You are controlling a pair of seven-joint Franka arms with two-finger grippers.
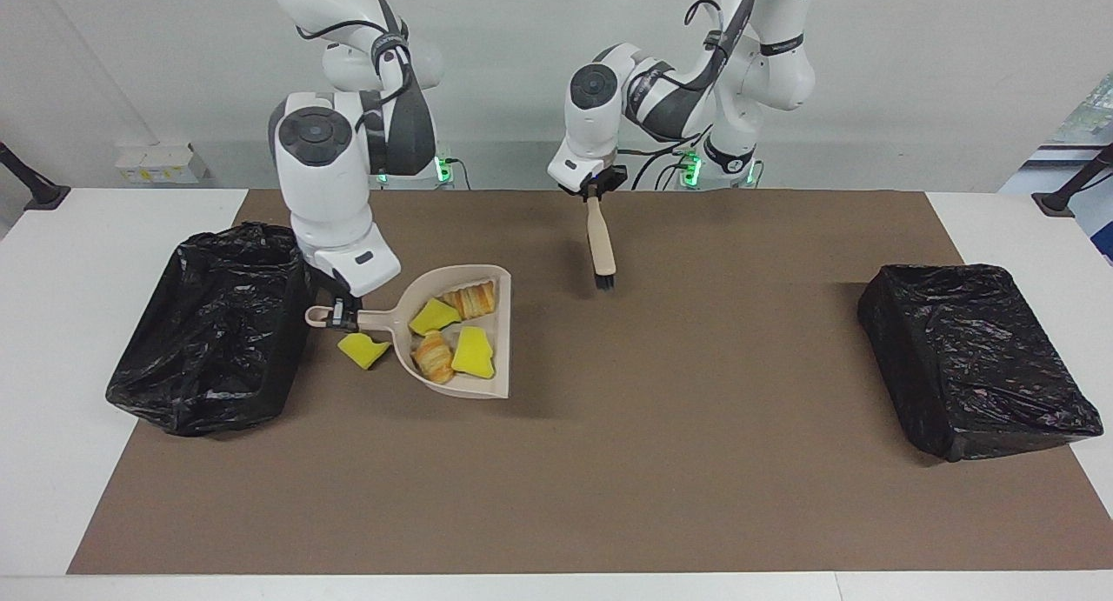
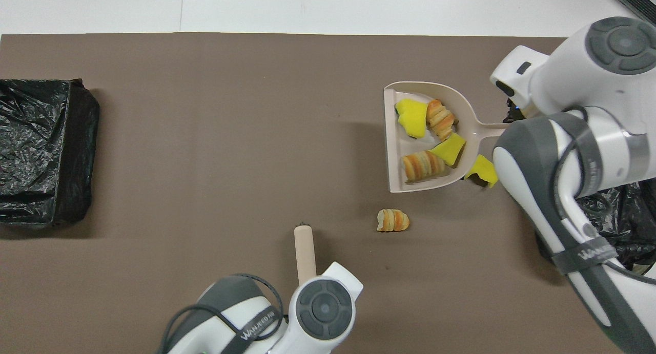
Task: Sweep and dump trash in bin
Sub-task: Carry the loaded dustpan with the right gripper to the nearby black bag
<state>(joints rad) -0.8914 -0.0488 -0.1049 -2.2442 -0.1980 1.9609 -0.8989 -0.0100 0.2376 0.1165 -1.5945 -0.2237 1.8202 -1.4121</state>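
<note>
Partly hidden under dustpan (image 1: pixel 452 336): one yellow sponge scrap (image 1: pixel 363 350).

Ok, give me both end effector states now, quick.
Left end effector: shut on the brush.
Right end effector: shut on the dustpan handle, four scraps in the pan.

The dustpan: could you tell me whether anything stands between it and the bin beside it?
Nothing visible blocks it. The dustpan, held by its handle in the right hand, hangs close beside the bin. Only a loose sponge scrap lies below the handle, probably too low to matter.
</note>
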